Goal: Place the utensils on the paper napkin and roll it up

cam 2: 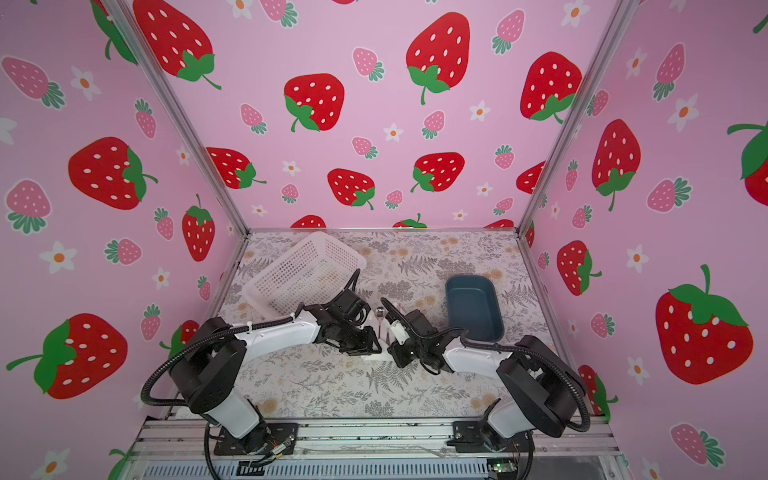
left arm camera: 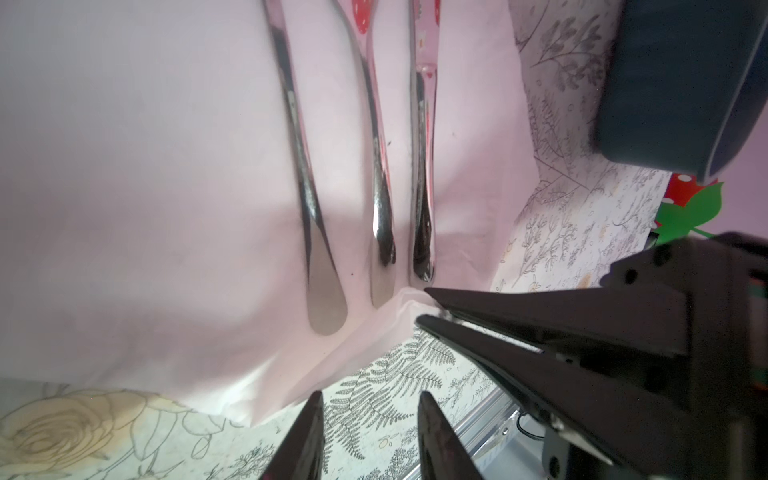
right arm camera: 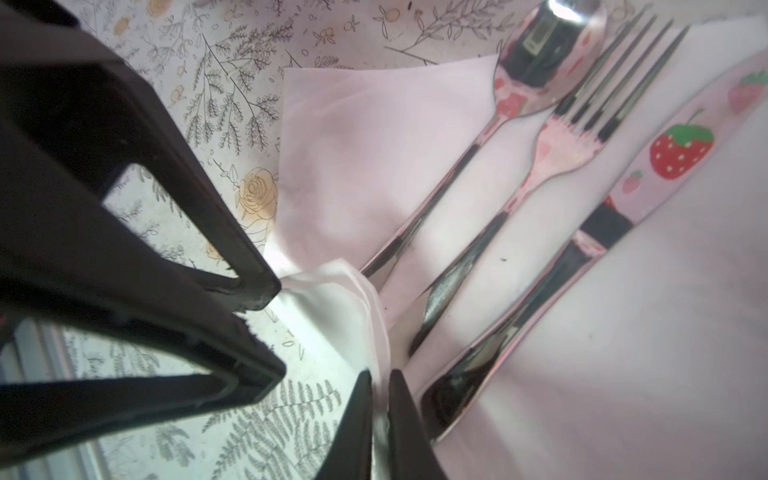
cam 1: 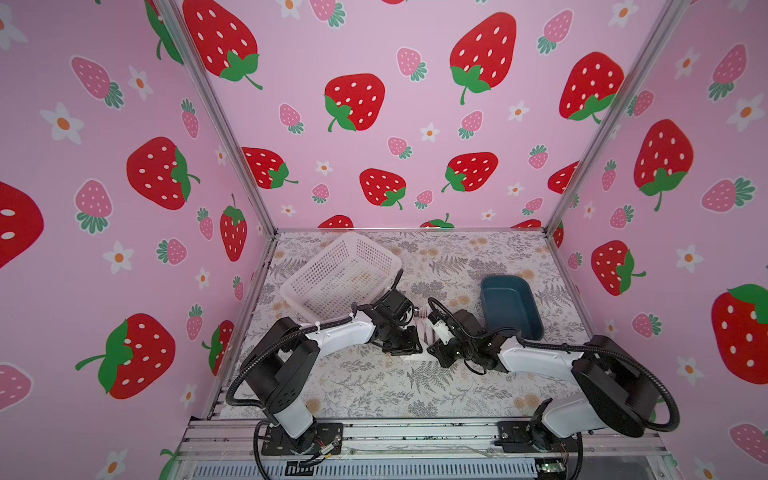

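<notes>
Most of napkin (cam 2: 371,356) & utensils (cam 2: 380,312) hidden under arms (cam 2: 282,332), both top views

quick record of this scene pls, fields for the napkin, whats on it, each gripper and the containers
napkin: white, spread out, near edge lifted and bunched
on it: spoon, fork, knife, side by side, handles toward the grippers
right gripper: shut on the napkin's near edge
left gripper: open, holding nothing, close beside that edge
basket: white, perforated, back left
tub: dark blue, right of the napkin

The shiny spoon (right arm camera: 540,62), fork (right arm camera: 582,137) and knife (right arm camera: 665,166) lie side by side on the white napkin (right arm camera: 374,145), its handle-end edge bunched in my right jaws.
</notes>
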You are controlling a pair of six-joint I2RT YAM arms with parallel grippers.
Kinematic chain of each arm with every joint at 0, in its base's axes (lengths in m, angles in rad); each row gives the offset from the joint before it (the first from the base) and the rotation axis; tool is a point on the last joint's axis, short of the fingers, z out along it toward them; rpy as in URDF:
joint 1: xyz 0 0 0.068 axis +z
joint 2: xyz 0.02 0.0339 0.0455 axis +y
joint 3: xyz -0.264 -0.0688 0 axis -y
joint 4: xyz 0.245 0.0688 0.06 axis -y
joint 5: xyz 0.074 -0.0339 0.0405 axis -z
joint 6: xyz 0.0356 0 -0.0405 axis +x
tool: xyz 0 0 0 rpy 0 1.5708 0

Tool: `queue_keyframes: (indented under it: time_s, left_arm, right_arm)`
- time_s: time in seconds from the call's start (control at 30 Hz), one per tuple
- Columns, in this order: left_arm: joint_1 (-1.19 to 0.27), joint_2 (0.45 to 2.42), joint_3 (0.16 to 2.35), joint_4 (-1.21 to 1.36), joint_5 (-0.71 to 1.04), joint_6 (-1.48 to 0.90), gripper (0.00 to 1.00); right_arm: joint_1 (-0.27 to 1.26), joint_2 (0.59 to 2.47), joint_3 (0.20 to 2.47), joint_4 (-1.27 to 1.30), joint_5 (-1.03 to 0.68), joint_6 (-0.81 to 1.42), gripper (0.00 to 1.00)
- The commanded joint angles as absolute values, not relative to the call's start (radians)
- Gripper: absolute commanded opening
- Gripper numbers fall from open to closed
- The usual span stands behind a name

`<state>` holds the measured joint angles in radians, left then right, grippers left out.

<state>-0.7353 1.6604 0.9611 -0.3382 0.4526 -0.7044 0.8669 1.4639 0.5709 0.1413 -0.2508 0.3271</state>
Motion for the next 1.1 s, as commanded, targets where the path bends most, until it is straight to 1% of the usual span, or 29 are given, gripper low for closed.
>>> queue_keyframes:
  time_s: [0.0, 0.13, 0.3, 0.37, 0.67, 1.07]
  left_arm:
    - [-0.739, 1.627, 0.977, -0.341, 0.444, -0.706, 0.4]
    - [-0.74, 1.599, 0.973, -0.342, 0.425, -0.703, 0.43]
    - [-0.738, 1.585, 0.968, -0.342, 0.418, -0.7, 0.44]
    - [-0.738, 1.588, 0.965, -0.335, 0.428, -0.699, 0.44]
    - [-0.739, 1.611, 0.963, -0.318, 0.478, -0.686, 0.35]
    - [-0.739, 1.675, 0.99, -0.315, 0.462, -0.695, 0.33]
  right_arm:
    - [0.859, 1.438, 0.557, 0.161, -0.24, 0.333, 0.09]
    - [0.852, 1.416, 0.53, 0.178, -0.206, 0.37, 0.08]
    - [0.84, 1.407, 0.513, 0.198, -0.191, 0.406, 0.07]
    - [0.839, 1.415, 0.514, 0.193, -0.174, 0.416, 0.07]
    - [0.837, 1.457, 0.538, 0.183, -0.153, 0.439, 0.07]
    - [0.837, 1.479, 0.56, 0.177, -0.173, 0.434, 0.1]
